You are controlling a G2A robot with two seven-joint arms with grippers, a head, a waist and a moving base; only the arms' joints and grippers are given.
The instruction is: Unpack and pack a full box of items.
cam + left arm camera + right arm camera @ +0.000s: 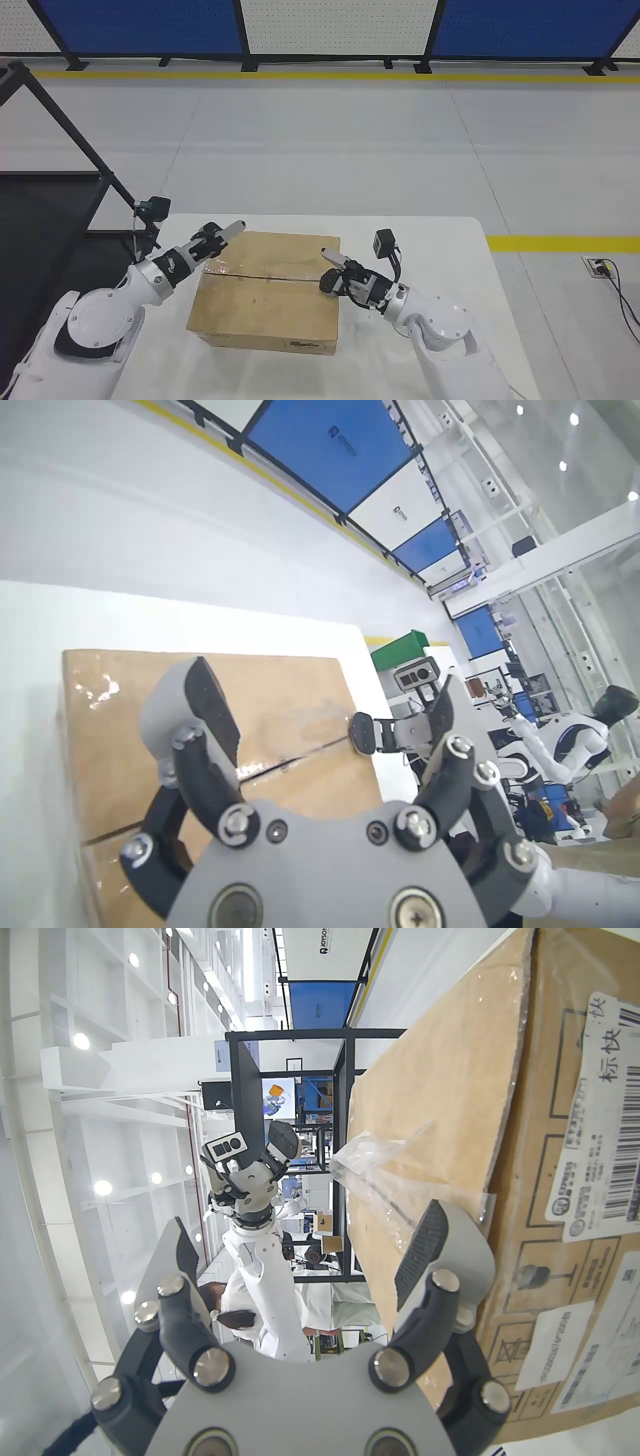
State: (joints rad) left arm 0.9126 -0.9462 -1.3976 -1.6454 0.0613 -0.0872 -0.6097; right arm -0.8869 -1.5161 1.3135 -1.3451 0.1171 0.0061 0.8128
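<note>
- cardboard box (268, 300) sits closed in the middle of the table, flaps down. Its centre seam (270, 276) runs left to right across the top, and there are labels (600, 1153) on a side wall.
- clear tape (372, 1155) at the seam's right end is torn and curled up. Shiny scraps also show near the left end.
- Handling, my guess: stiff corrugated board, and the flaps will hinge at their creases. A full box is likely heavy, so no one-armed lift. The tape is slick and flimsy, so a poor grip. The best hold is a flap's free edge at the seam, near an end where it gapes slightly.
- right gripper (327, 272) is at the box's right edge by the seam end, jaws spread wide, nothing held. One of its pads (420, 1248) is over the box top beside the loose tape.
- left gripper (225, 233) is above the box's far-left corner, jaws also wide apart, empty.
- white table (430, 245) is under everything. A black frame (60, 150) stands to the left, with blue panels (140, 25) along the far side.
</note>
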